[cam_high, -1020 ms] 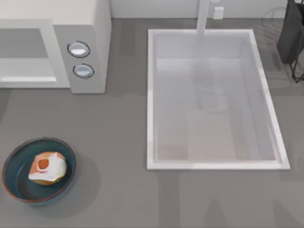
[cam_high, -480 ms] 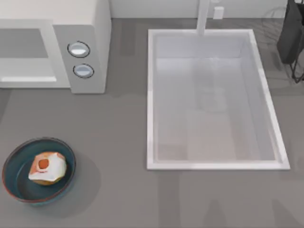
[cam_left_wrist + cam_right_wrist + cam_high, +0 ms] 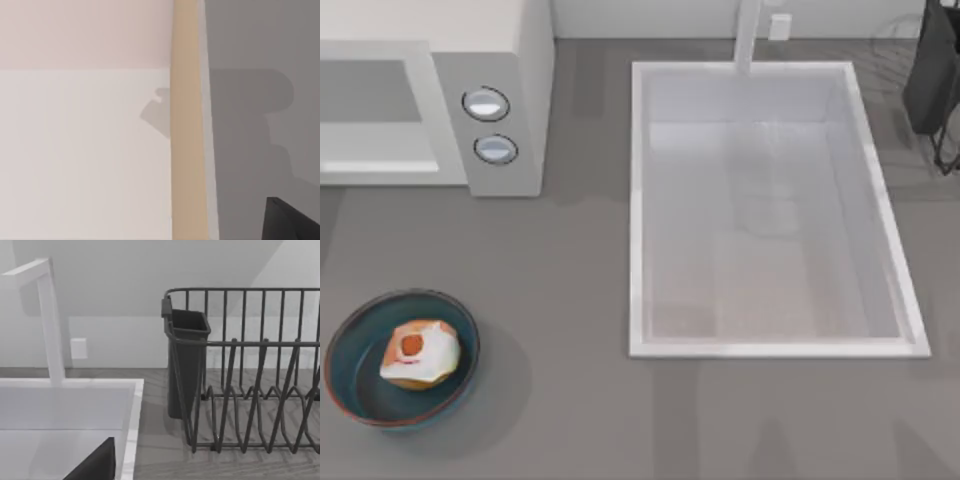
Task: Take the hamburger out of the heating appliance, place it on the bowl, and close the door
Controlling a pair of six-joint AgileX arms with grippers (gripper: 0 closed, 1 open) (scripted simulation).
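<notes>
Where the counter (image 3: 580, 300) meets its near left corner in the top view, the bowl (image 3: 350, 395) sits with the hamburger (image 3: 418, 354) resting inside it, slightly toward the bowl's far right, orange-red spot up. Behind the bowl, at the far left of the counter, stands the heating appliance (image 3: 525, 60), white and boxy, its grey knob panel (image 3: 490, 125) carrying two round silver-blue knobs one behind the other. Its door (image 3: 375, 110) is open, swung out past the left edge of the top view, leaving the front opening uncovered. Bowl and appliance are well apart, with bare counter between them.

Right of the appliance, a large white sink (image 3: 765, 348) takes up the middle and right of the counter, with a white faucet (image 3: 748, 35) rising at its far rim. At the far right corner, a dark wire dish rack (image 3: 932, 70) stands just beyond the sink; the right wrist view shows the rack (image 3: 260, 370) with a dark cutlery holder (image 3: 184, 365) at its corner nearest the faucet (image 3: 50, 320).

The left wrist view looks on pale flat surfaces and a tan vertical strip (image 3: 187, 125). Whether either end effector is open or closed, I cannot tell.
</notes>
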